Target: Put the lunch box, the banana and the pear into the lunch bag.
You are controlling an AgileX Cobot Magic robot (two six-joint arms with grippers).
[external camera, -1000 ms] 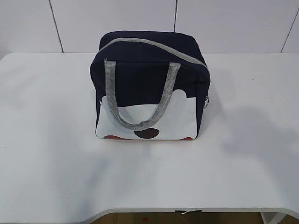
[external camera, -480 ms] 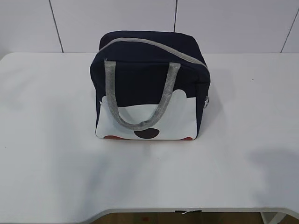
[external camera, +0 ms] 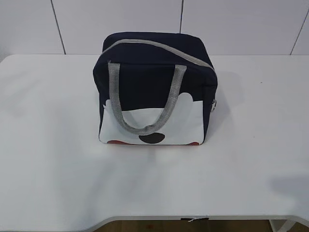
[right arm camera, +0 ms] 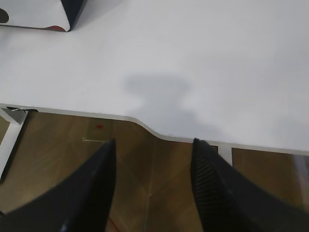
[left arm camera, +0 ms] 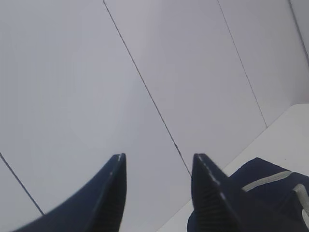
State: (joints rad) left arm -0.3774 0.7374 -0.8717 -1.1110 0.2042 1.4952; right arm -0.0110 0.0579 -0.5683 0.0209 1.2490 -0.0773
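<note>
The navy lunch bag (external camera: 154, 89) stands upright at the back middle of the white table (external camera: 58, 183), its grey zipper closed along the top and its grey handle hanging over the white side panel. The lunch box, the banana and the pear are out of view. My left gripper (left arm camera: 158, 159) is open and empty, raised and aimed at the wall, with the lunch bag's top (left arm camera: 270, 181) low on its right. My right gripper (right arm camera: 153, 145) is open and empty, hanging past the table's front edge over the wooden floor. Neither gripper shows in the exterior view.
A white panelled wall (external camera: 120, 19) rises behind the table. The table's front edge (right arm camera: 145, 123) has a curved cut-out. Below it lie the brown wooden floor (right arm camera: 145, 183) and a white table leg (right arm camera: 9, 130). A corner of the lunch bag (right arm camera: 67, 14) shows far off.
The bag has not moved. The shadow on the table's right side has slid toward the front right corner and shrunk.
</note>
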